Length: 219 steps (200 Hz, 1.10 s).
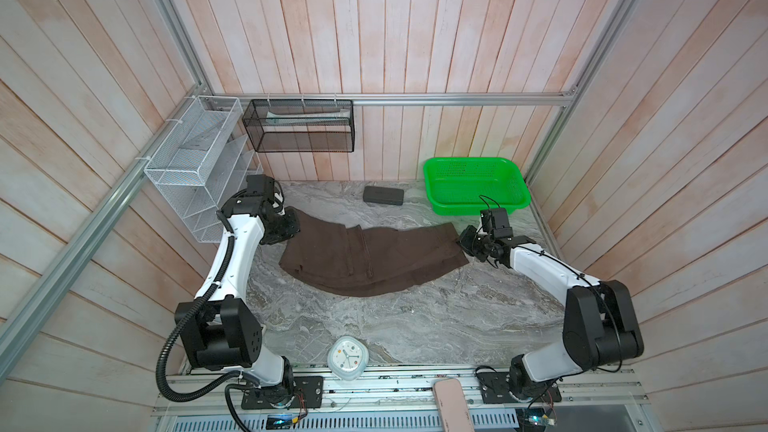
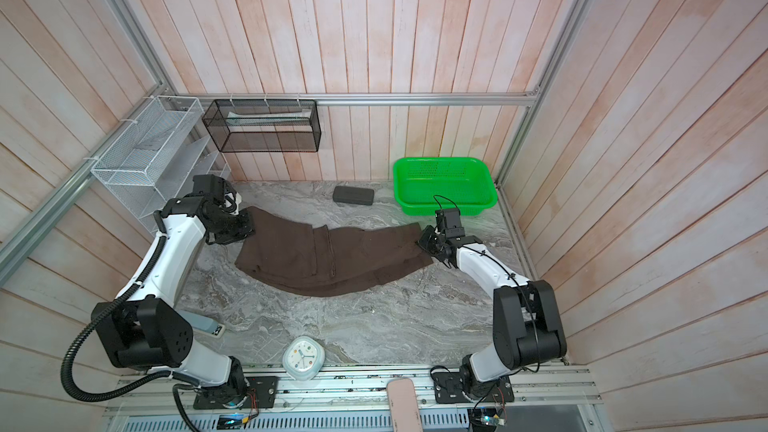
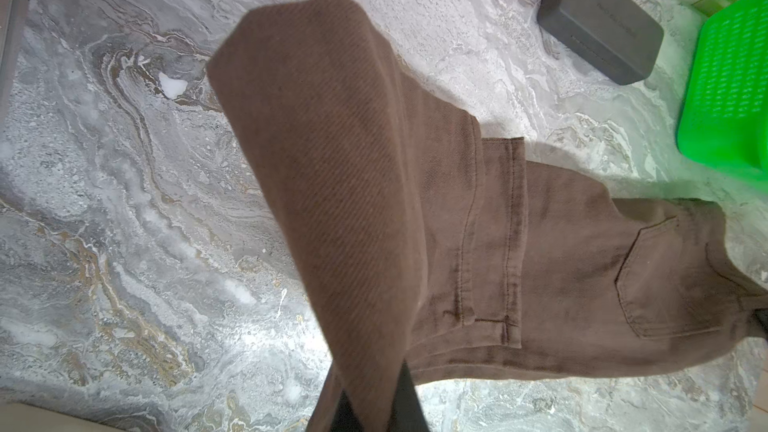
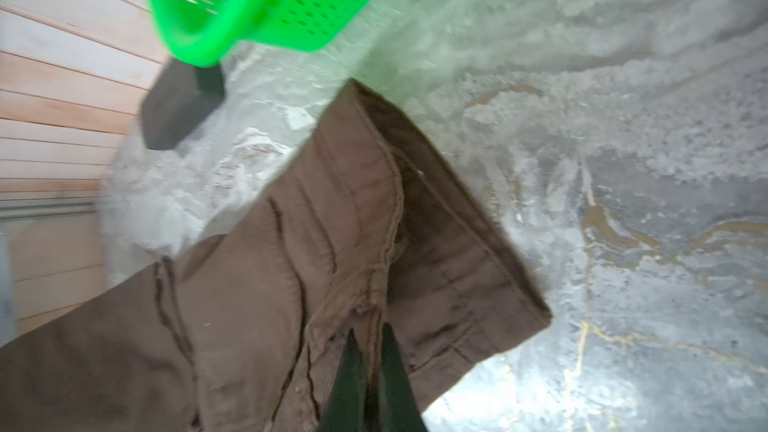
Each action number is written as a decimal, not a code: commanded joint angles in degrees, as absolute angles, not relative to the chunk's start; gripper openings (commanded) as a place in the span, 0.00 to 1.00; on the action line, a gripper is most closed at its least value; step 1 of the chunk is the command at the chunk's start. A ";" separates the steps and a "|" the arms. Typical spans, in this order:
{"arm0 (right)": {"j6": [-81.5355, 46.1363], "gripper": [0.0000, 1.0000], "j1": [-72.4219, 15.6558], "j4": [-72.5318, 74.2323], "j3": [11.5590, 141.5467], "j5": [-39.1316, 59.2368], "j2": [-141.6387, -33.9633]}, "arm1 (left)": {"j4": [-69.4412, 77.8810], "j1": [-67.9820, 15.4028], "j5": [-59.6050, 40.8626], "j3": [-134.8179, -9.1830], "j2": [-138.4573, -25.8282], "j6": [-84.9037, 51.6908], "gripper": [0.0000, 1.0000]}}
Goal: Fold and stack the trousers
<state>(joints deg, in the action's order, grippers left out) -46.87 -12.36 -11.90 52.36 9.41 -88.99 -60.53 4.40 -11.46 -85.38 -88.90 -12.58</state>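
The trousers (image 1: pixel 365 259) lay in a sagging brown band, folded over themselves, across the middle of the marble table (image 1: pixel 415 326), each end caught by an arm. The left gripper (image 1: pixel 292 223) was clamped tight on the end beside the white rack (image 1: pixel 187 168). The right gripper (image 1: pixel 462 241) pinched the waist end just in front of the green basket (image 1: pixel 465 160), and the small grey case (image 1: pixel 383 195) lay apart behind the cloth.

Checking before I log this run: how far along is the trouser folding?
Done: the trousers look folded once, a leg hem lying by the back pocket. In hand: the left end effector and right end effector are each shut on an opposite end. Still to do: the cloth is a long curved band, so further folding and stacking remain.
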 commanded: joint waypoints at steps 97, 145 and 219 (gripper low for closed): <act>-34.74 0.64 -10.04 -20.86 61.52 1.83 -93.64 | -61.33 5.19 -10.51 -88.26 -85.91 -11.40 0.00; -29.65 0.64 -9.40 -23.33 71.31 10.44 -109.34 | -61.98 5.19 -10.24 -88.62 -85.38 -11.34 0.00; -29.60 0.28 -11.24 -22.66 61.99 12.52 -106.89 | -63.54 5.94 -6.56 -91.60 -84.64 -11.06 0.00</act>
